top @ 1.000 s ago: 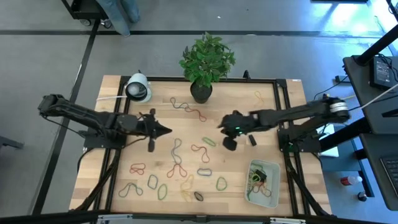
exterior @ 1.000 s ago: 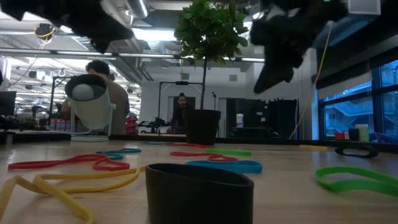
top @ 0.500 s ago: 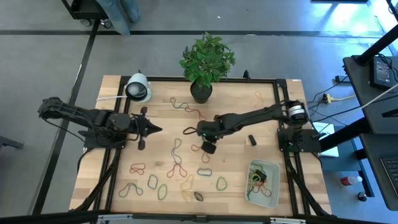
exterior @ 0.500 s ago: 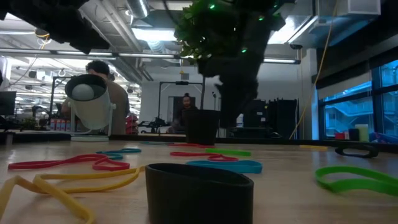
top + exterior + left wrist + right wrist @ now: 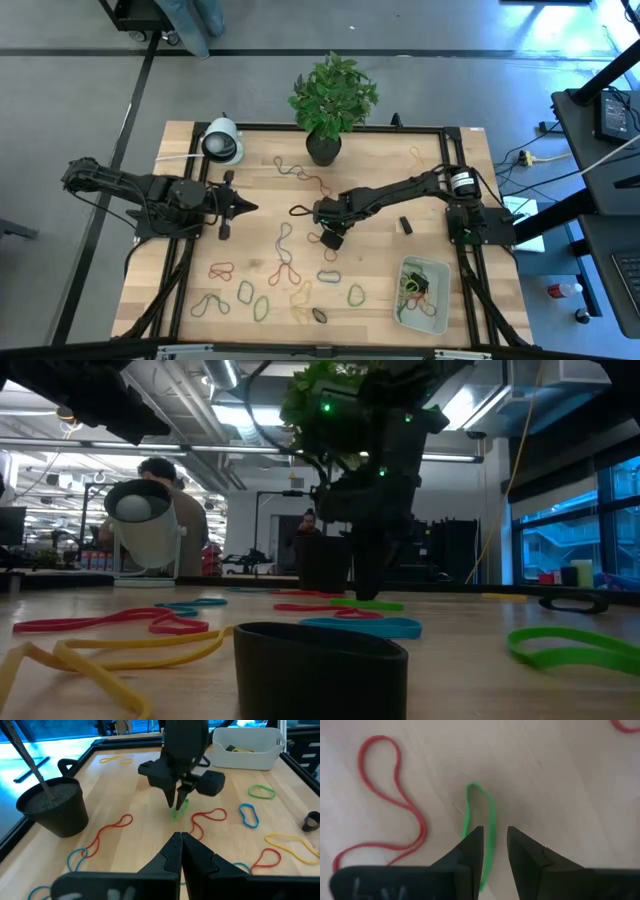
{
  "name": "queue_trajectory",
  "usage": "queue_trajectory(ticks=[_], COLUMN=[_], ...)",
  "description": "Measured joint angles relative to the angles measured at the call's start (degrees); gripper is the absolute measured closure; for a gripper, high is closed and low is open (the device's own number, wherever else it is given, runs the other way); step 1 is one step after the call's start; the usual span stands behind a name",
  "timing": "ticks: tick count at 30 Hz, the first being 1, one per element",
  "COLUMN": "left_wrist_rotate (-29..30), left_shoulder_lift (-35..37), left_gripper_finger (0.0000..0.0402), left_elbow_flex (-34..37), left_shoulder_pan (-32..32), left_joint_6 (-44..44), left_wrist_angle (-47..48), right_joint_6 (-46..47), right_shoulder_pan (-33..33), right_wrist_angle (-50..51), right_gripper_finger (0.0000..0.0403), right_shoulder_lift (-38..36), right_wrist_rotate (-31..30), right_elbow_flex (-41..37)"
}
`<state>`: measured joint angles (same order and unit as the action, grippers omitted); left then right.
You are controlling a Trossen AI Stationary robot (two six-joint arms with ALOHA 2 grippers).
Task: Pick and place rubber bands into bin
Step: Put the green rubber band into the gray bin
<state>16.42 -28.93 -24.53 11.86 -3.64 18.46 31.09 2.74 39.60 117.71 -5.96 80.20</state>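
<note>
Many rubber bands in red, green, yellow and blue lie loose on the wooden table. One green band lies flat near the table's middle. My right gripper points down over it, open, with its fingers standing at the band's near end; the left wrist view shows it too. The bin, a pale tray holding a few bands, sits at the near right. My left gripper hovers shut and empty over the table's left half. My right gripper comes at the green band's end from above, pointing down, one finger over the band's strand. Whether the fingertips touch the band I cannot tell. The band lies flat on the table.
A dark plant pot stands at the far middle and a white round device at the far left. A small black piece lies right of my right gripper. A red band curls close beside the green one.
My right gripper has swung from the table's right half toward the middle and sunk down, tipping over until its fingers point at the table above the green band. My left gripper has drawn back a little toward the left edge.
</note>
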Motion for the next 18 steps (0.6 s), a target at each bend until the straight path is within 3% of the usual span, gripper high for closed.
queue_trajectory(ticks=[5,10,18], left_wrist_rotate=[-1.01,-1.11,-1.11], left_shoulder_lift=[0.0,-0.02,-0.04], left_gripper_finger=[0.04,0.04,0.04], left_elbow_flex=[0.0,0.0,0.0], left_shoulder_pan=[0.0,0.0,0.0], left_joint_6=[-0.02,-0.02,-0.09], left_wrist_angle=[0.99,1.16,0.99], right_joint_6=[0.75,5.36,10.24], right_shoulder_pan=[0.04,-0.05,1.49], right_wrist_angle=[0.87,1.92,6.21], right_gripper_finger=[0.0322,0.039,0.0399], right_shoulder_lift=[1.66,1.83,-3.79], right_wrist_rotate=[-0.17,0.52,2.15], right_elbow_flex=[0.28,0.24,-0.24])
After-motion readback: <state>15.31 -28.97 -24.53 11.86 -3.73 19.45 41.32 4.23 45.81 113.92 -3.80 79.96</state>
